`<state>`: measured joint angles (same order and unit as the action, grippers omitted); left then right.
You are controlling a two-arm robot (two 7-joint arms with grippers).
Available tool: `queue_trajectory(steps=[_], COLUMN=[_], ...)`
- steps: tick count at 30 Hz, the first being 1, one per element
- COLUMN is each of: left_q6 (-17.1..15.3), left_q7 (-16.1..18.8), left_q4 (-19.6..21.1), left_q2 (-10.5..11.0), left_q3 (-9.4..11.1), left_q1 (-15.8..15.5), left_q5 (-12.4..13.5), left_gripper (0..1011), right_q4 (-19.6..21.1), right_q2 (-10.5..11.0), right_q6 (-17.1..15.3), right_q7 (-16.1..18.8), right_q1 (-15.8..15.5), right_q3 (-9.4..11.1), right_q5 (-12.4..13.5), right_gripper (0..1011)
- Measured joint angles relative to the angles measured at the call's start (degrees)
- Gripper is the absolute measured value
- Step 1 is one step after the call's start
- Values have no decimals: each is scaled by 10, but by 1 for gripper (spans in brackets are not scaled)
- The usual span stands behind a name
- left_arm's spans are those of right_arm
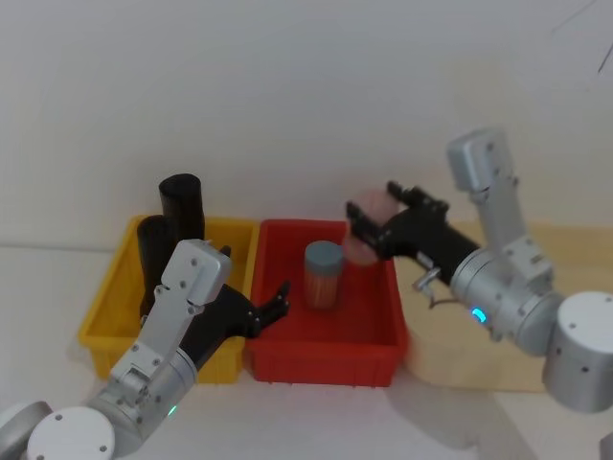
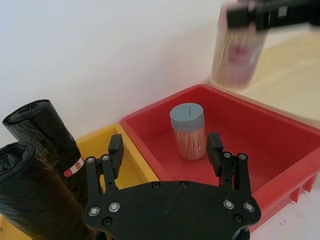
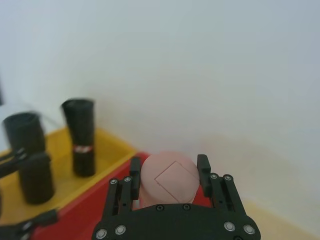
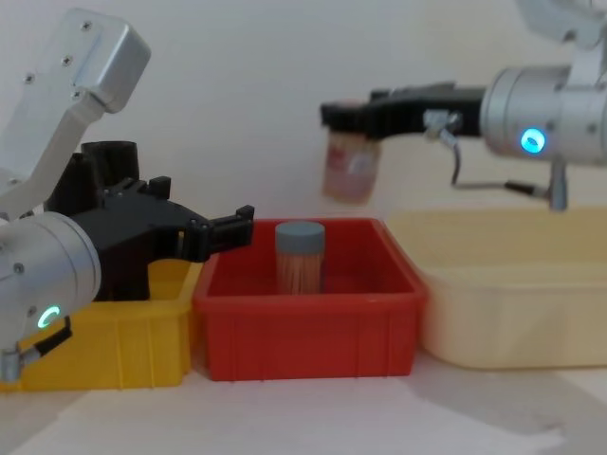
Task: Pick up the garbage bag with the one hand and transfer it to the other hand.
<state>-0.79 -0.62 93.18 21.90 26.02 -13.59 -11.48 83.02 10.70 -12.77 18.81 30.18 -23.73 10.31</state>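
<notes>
Hovering where yellow bin (image 1: 105,309) meets red bin (image 1: 322,348), left tool (image 2: 165,144) gaping empty; right tool (image 3: 169,162) clamping pink-lidded jar (image 4: 347,172) aloft; white desk (image 1: 316,424), blank wall (image 1: 287,96).

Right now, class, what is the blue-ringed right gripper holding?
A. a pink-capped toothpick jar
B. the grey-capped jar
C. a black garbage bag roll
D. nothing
A: the right gripper has its jaws shut on the pink-capped jar, held above the red bin; the garbage bag stands untouched in the yellow bin.
</notes>
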Motion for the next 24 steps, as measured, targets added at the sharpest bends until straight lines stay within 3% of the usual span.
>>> queue_trajectory(steps=[11, 24], left_q6=[0, 0], left_q7=[0, 0], left_q4=[0, 0], left_q2=[0, 0], left_q3=[0, 0], left_q1=[0, 0], left_q5=[0, 0], left_gripper=[1002, 1002], right_q4=[2, -42], right_q2=[21, 51], right_q6=[-6, -30], right_q7=[-31, -42], right_q1=[15, 24], right_q3=[41, 41], right_q5=[-6, -46], right_gripper=[665, 664])
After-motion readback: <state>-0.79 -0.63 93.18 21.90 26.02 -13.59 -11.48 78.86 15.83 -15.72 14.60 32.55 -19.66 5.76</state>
